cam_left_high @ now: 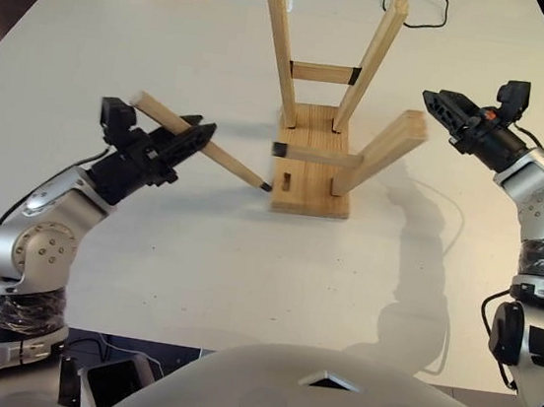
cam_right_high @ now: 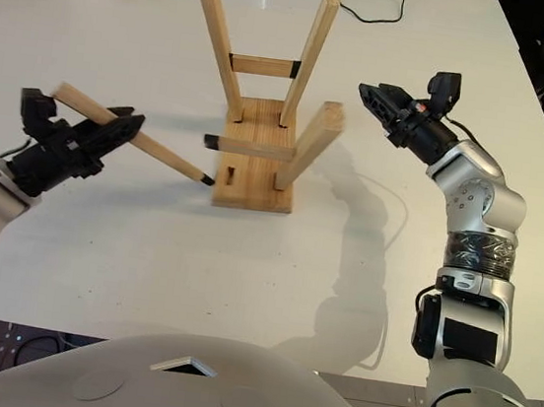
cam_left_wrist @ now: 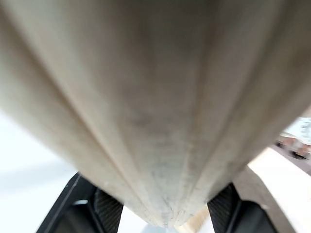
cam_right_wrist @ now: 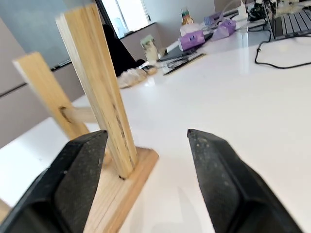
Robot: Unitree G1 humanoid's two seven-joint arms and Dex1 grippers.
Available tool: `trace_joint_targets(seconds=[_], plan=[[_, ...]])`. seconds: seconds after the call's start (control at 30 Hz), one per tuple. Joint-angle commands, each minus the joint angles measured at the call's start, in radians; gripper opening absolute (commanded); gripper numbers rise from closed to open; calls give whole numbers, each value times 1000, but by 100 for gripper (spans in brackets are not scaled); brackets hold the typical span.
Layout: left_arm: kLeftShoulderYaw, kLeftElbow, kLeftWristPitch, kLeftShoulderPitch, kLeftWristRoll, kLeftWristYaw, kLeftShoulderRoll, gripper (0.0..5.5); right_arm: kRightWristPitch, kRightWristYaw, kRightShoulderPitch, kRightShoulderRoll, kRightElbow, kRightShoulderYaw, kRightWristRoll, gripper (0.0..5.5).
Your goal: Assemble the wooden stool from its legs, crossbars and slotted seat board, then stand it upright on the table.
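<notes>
The left gripper (cam_left_high: 190, 141) clamps a loose leg (cam_left_high: 230, 161), whose dark tip meets the near-left corner of the seat board (cam_left_high: 309, 194). The board lies flat on the table (cam_left_high: 243, 279) with 3 legs pointing up: a tilted leg (cam_left_high: 382, 153) bearing a near crossbar (cam_left_high: 313, 155), then 2 far legs (cam_left_high: 281, 46) joined by a far crossbar (cam_left_high: 320, 72). To their right, the right gripper (cam_left_high: 431, 105) hangs with fingers spread, touching nothing.

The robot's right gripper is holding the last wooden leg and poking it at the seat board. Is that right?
Not quite. It is the left gripper that holds the last leg, with its tip at the seat board; the left eye view shows it. The right gripper is open and holds nothing.
</notes>
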Motion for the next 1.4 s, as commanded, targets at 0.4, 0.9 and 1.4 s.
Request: trace_joint_targets(seconds=[0.4,0.9,1.4], plan=[[-112,-43,12,-242,7,-104,24,204,-109,40,37,18,174,55,-201,302],[-263,284,-138,-361,264,-294,1,204,-128,48,21,71,212,48,-230,302],[-279,447,-154,-550,322,-439,31,204,-139,47,56,107,218,62,-265,302]])
